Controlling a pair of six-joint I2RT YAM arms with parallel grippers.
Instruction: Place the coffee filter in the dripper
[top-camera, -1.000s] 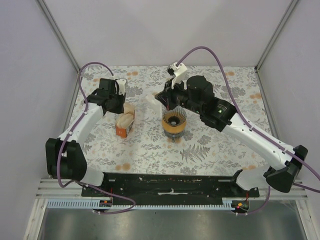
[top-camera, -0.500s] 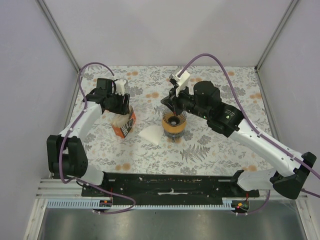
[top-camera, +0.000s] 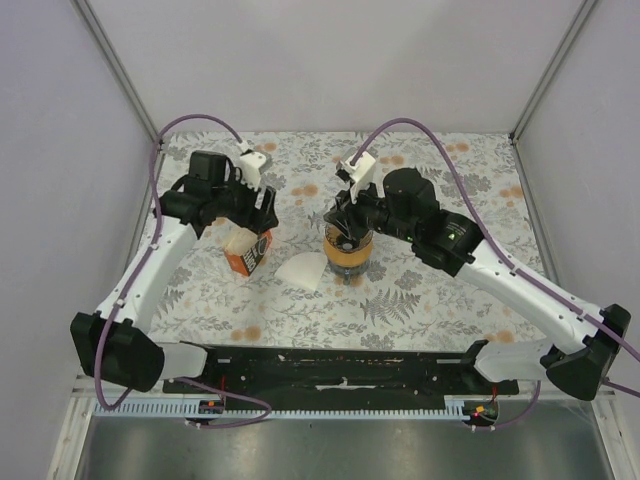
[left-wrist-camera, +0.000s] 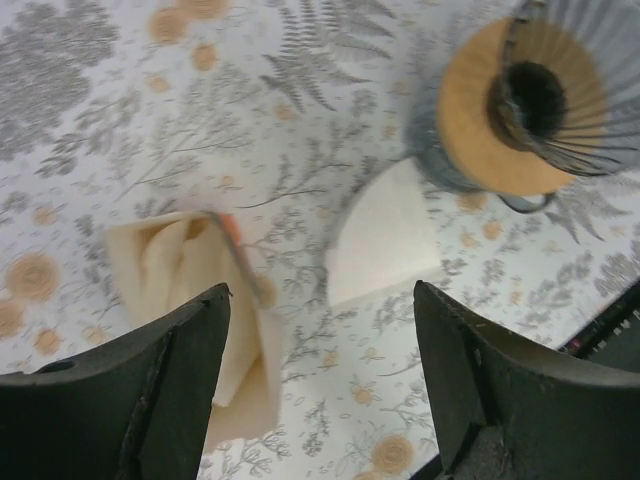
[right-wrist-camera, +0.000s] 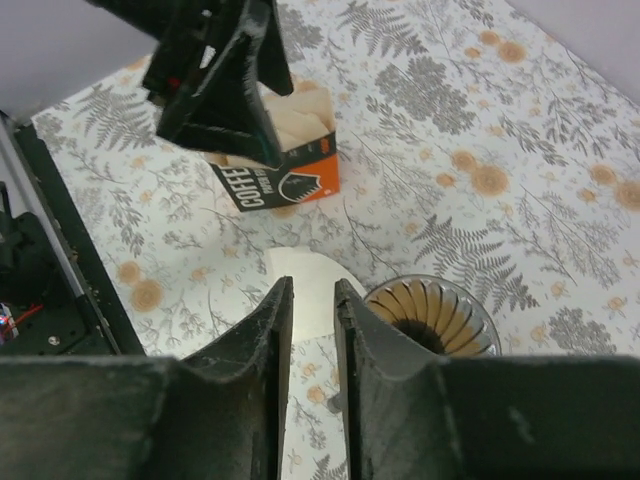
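Now we read "COFFEE" on the orange packet; the left hand and right hand, clenched earlier, are released, empty.

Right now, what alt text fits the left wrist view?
A white coffee filter lies flat on the floral table, beside the dripper, not in it. The open left gripper hangs above it; a packet of cream filters lies at left.

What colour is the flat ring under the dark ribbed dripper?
Amber-brown. The flat ring under the dark ribbed dripper shows best in the left wrist view.
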